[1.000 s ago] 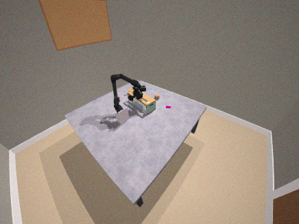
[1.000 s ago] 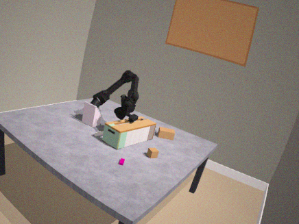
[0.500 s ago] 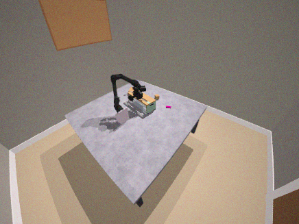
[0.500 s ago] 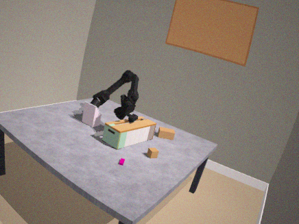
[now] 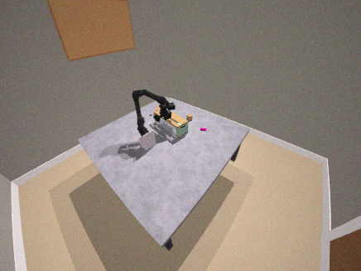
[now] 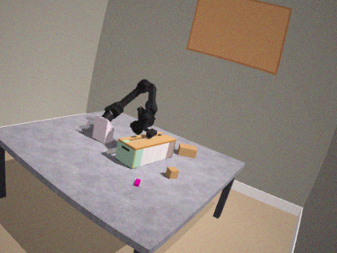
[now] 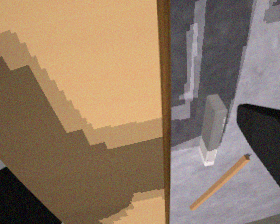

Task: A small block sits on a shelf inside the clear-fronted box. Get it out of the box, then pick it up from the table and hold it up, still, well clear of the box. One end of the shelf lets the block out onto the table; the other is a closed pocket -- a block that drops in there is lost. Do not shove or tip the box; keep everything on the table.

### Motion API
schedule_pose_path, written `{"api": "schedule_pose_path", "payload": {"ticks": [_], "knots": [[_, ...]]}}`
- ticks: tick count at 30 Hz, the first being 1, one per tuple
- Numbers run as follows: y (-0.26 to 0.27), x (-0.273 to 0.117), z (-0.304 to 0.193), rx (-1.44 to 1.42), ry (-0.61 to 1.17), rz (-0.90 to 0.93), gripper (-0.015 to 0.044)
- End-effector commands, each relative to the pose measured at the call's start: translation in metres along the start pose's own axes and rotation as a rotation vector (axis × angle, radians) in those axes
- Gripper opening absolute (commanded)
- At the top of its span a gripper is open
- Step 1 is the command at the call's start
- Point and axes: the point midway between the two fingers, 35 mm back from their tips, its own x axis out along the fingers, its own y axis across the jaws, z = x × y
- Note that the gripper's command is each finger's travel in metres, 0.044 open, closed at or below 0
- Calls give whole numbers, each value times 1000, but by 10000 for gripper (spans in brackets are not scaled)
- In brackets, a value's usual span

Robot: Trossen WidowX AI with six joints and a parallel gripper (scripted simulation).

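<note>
Block is eluding my views; my open, empty claw point(image 5: 162, 117) point(image 6: 143, 131) point(image 7: 155, 126) is hanging above the box point(image 5: 181, 129) point(image 6: 154, 154) point(image 7: 115, 60), risking tipping it by descending off-line.

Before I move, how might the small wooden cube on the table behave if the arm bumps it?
The wooden cube would probably slide rather than roll, given its flat faces. Its squat, even shape suggests it would hardly tip.

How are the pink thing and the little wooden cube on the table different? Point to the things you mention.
The pink piece point(image 5: 203, 129) point(image 6: 137, 182) is bright magenta, but the wooden cube point(image 5: 190, 118) point(image 6: 172, 172) is light brown. The pink piece is smaller and lower; the wooden cube is bigger and stands taller. Both sit on the table point(image 5: 174, 180) point(image 6: 69, 164), outside the box point(image 5: 182, 129) point(image 6: 152, 157).
</note>
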Motion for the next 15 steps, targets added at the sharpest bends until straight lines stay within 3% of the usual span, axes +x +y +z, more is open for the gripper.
{"api": "schedule_pose_path", "payload": {"ticks": [1,15], "knots": [[0,2,-5,2,4,-1,400],[0,0,2,2,4,-1,400]]}}
